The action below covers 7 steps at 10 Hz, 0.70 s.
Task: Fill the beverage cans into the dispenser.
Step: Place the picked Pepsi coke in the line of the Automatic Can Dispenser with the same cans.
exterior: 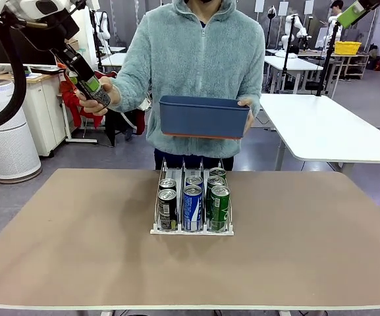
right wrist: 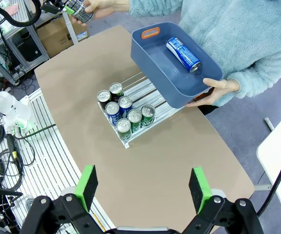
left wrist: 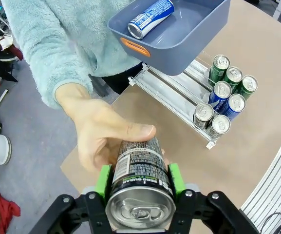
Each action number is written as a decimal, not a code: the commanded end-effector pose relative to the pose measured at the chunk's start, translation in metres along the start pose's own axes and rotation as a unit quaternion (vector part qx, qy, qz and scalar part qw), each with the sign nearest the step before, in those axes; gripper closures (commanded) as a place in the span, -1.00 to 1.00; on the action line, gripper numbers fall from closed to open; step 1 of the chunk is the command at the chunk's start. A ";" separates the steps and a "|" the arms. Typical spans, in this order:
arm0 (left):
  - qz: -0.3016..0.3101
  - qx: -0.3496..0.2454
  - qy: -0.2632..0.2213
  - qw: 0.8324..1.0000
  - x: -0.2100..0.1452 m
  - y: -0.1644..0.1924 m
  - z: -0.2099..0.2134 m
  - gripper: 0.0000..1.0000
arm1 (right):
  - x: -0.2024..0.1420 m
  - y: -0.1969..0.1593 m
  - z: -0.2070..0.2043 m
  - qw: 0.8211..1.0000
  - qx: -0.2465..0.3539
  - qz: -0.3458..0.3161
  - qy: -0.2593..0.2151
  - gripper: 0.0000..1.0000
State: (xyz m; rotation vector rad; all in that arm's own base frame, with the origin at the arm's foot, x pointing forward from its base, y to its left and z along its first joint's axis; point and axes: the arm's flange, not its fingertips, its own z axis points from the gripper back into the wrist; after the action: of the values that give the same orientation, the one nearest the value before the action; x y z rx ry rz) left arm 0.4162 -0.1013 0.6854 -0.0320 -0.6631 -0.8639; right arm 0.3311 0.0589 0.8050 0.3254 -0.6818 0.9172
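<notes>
A dark can [left wrist: 139, 168] is clamped between the green pads of the left tool [left wrist: 139, 179], which is closed on the can's sides near its silver top. The far end of this can is also wrapped by one hand [left wrist: 99, 134] of the person, thumb laid across the label. Tool and can are held up in the air beyond the far left corner of the table [exterior: 78, 250].

A dark-blue bin [exterior: 204, 117] is carried by the person's other hand [exterior: 245, 113] above the table's far edge. One blue can [left wrist: 151, 17] lies on its side in the bin.

The dispenser [exterior: 191, 230] stands in the middle of the table, its white lip towards the robot. Seven upright cans are lined up behind the lip: two dark cans [exterior: 167, 204] in the left lane, two blue cans [exterior: 192, 207] in the middle lane and three green cans [exterior: 219, 207] in the right lane. The far part of each lane is bare.

The right tool [right wrist: 142, 187] is held high over the table with its pads spread wide apart and nothing between them.
</notes>
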 end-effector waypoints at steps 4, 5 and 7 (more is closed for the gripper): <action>0.001 -0.004 -0.002 1.000 -0.002 0.002 -0.001 1.00 | -0.003 0.004 -0.002 1.000 -0.001 -0.004 0.001 -1.00; 0.001 -0.004 -0.002 1.000 -0.002 0.002 -0.001 1.00 | -0.003 0.004 -0.002 1.000 -0.001 -0.004 0.001 -1.00; 0.001 -0.004 -0.002 1.000 -0.002 0.002 -0.001 1.00 | -0.003 0.004 -0.002 1.000 -0.001 -0.004 0.001 -1.00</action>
State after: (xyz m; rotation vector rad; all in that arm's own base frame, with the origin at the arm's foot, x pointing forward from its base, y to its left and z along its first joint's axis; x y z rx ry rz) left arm 0.4164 -0.1014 0.6846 -0.0324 -0.6612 -0.8640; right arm 0.3311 0.0589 0.8050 0.3254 -0.6818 0.9172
